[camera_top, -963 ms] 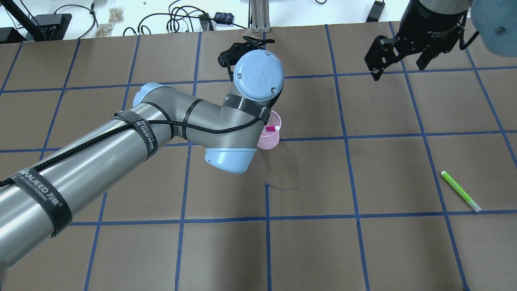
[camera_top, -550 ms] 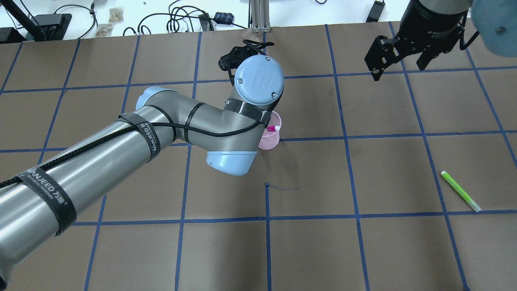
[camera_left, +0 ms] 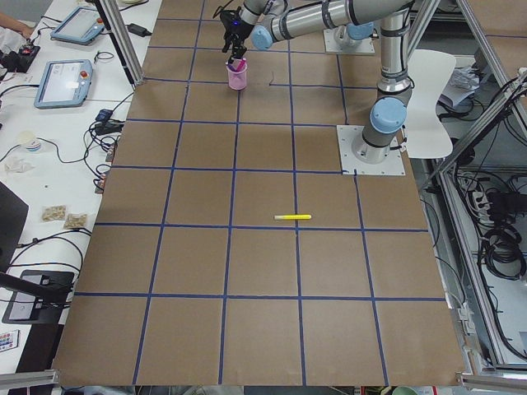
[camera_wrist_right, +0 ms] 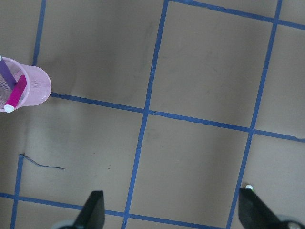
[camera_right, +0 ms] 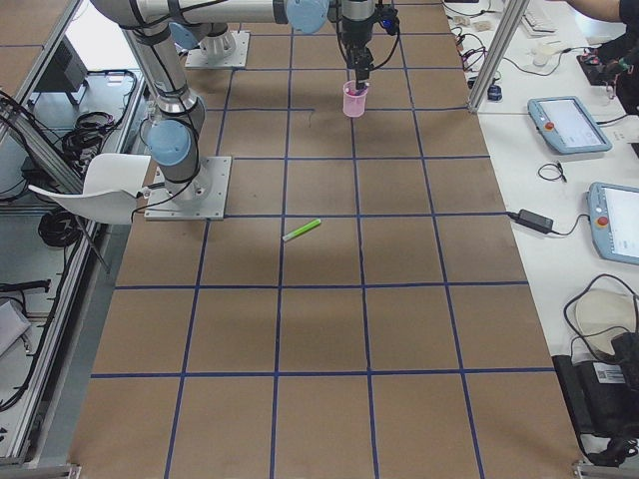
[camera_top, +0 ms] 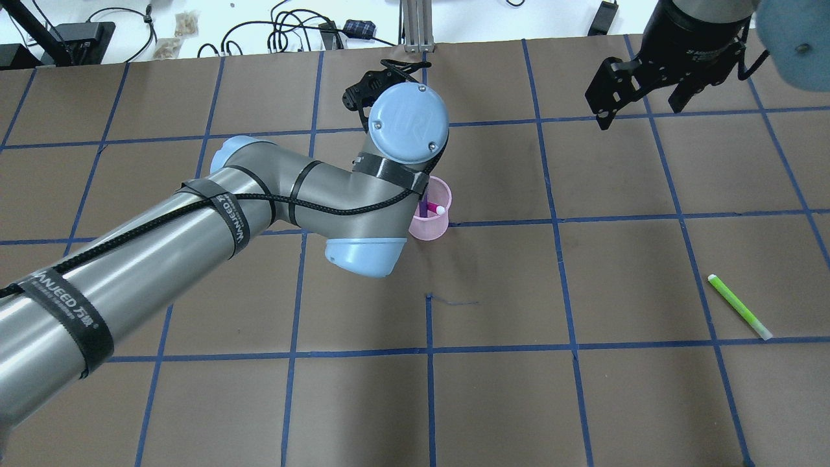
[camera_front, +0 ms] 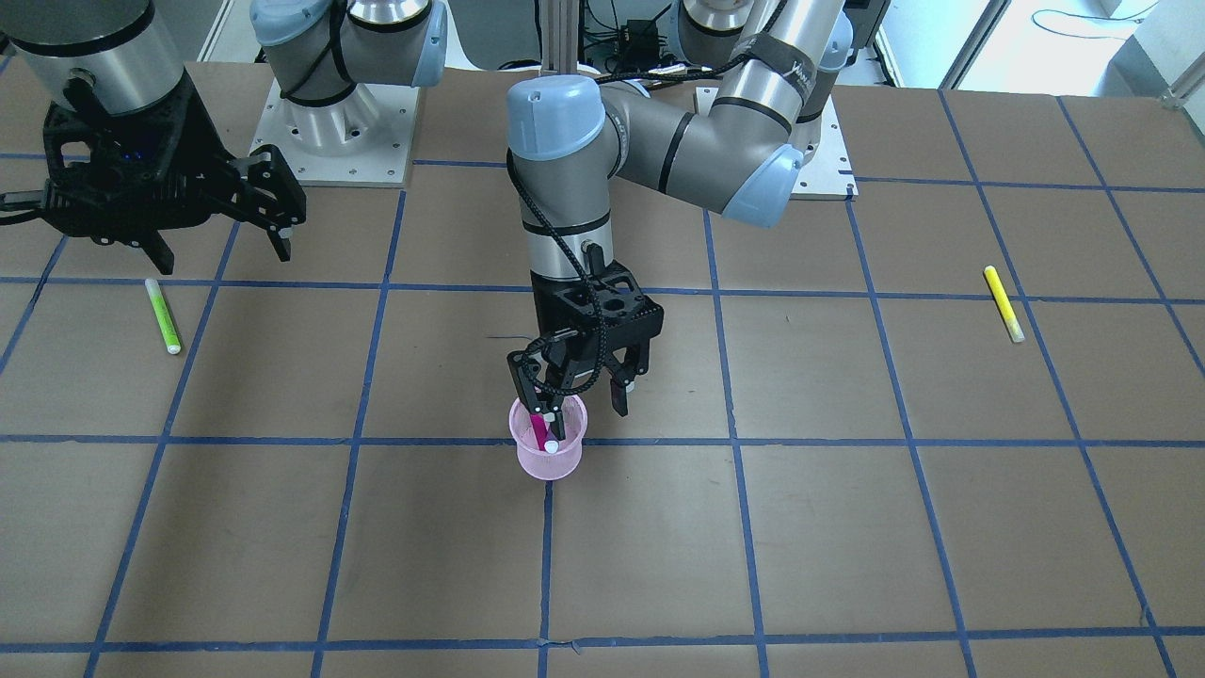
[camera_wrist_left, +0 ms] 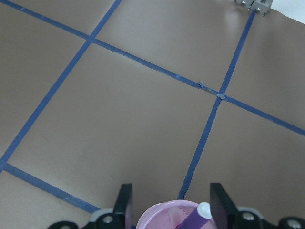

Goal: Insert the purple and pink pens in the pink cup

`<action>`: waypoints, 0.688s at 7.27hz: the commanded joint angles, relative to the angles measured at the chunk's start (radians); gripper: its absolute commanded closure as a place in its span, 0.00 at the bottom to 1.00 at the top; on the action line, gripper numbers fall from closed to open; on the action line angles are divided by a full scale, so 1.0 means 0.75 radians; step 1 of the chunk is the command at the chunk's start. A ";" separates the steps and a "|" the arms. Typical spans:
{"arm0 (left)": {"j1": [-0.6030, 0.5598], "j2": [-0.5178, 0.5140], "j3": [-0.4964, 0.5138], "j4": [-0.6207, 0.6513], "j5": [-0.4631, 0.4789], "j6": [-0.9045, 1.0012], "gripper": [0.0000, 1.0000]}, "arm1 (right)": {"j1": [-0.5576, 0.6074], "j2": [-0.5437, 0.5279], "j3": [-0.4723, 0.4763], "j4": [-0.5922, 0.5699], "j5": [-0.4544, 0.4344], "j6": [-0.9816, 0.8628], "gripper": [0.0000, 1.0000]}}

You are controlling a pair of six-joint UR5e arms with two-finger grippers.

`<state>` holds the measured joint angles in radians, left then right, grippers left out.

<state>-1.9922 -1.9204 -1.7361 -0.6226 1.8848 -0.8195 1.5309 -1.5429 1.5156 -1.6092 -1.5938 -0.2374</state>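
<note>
The pink mesh cup (camera_front: 549, 463) stands upright near the table's middle. A pink pen (camera_front: 540, 431) and a purple pen (camera_wrist_right: 5, 71) with a white cap stand tilted inside it. The cup (camera_wrist_right: 37, 87) shows both pens in the right wrist view. My left gripper (camera_front: 576, 397) hangs open just above the cup and holds nothing. In the left wrist view its fingers (camera_wrist_left: 125, 205) flank the cup rim (camera_wrist_left: 159, 212) and the purple pen (camera_wrist_left: 194, 218). My right gripper (camera_top: 639, 107) is open and empty, high over the far right of the table.
A green pen (camera_top: 739, 306) lies on the table at the robot's right. A yellow pen (camera_front: 1004, 303) lies at its left. The brown table carries a blue tape grid. Cables and boxes lie beyond the far edge (camera_top: 292, 35).
My left wrist has shifted slightly left and away. A purple pen now shows in the cup beside the pink one. The right arm has not moved.
</note>
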 commanded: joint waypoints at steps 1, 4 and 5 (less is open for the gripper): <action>0.162 0.095 0.034 -0.108 -0.139 0.270 0.03 | 0.000 0.000 0.000 0.000 0.000 0.000 0.00; 0.445 0.212 0.301 -0.922 -0.549 0.547 0.00 | 0.002 0.000 0.002 0.000 0.002 0.004 0.00; 0.470 0.249 0.314 -1.020 -0.547 0.638 0.00 | 0.004 0.006 -0.002 0.000 0.004 0.006 0.00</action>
<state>-1.6844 -1.7671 -1.5418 -1.2311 1.5090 -0.4361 1.5324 -1.5421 1.5161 -1.6092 -1.5924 -0.2349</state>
